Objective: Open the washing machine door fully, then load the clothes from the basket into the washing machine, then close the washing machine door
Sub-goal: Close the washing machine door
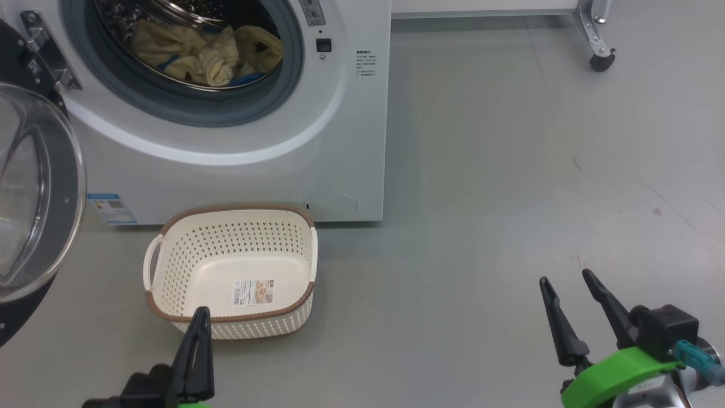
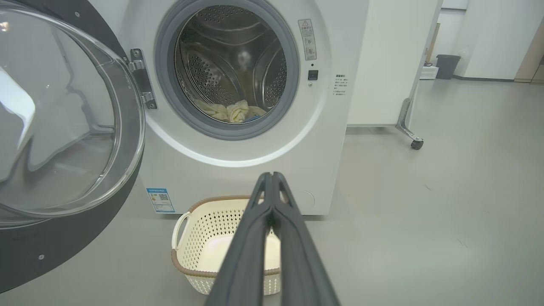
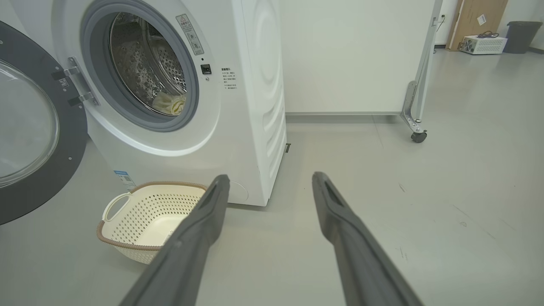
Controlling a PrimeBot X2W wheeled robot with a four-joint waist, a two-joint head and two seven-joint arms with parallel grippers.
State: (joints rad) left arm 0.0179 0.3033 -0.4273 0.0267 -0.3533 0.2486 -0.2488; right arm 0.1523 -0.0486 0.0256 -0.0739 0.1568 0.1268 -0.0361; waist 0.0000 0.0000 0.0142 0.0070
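The white washing machine [image 1: 294,141] [image 2: 323,140] [image 3: 255,85] stands with its door [image 1: 34,198] [image 2: 63,127] [image 3: 29,123] swung wide open to the left. Cream-yellow clothes [image 1: 209,54] [image 2: 231,111] [image 3: 170,103] with a bit of blue lie inside the steel drum. On the floor before the washer sits the basket [image 1: 232,266] [image 2: 204,238] [image 3: 144,216], with just a paper label on its base. My left gripper [image 1: 198,317] [image 2: 271,175] is shut on nothing, just in front of the basket's near rim. Low at the right, over bare floor, my right gripper [image 1: 566,279] [image 3: 270,180] stands open.
A white panel on a castor foot [image 1: 600,56] [image 2: 414,142] [image 3: 418,136] stands to the washer's right. Grey floor spreads out to the right. A dark bin [image 2: 447,66] [image 3: 520,36] and a white box [image 3: 484,43] sit far back by the wall.
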